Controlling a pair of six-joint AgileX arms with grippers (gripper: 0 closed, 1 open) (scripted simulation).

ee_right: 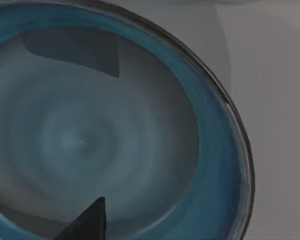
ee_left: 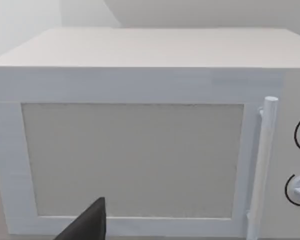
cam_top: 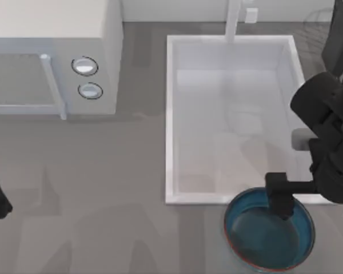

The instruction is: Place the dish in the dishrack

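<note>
dish [cam_top: 263,242] empty, right gripper [cam_top: 280,206] over it

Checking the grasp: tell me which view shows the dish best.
The top view: the whole dish sits in front of the sink, with the right claw over it. The right wrist view shows its inside and rim close up; the left wrist view faces the microwave.

The dish [cam_top: 268,240] sits just above the bottom edge of the top view, and the right gripper [cam_top: 278,200] covers part of its far rim, so whether the fingers actually pinch it is anyone's guess. The dishrack [cam_top: 319,20] is just a few faint wires in the top right corner, mostly behind the right arm. The microwave [cam_top: 51,57] gets chopped by the left and top edges.
</note>
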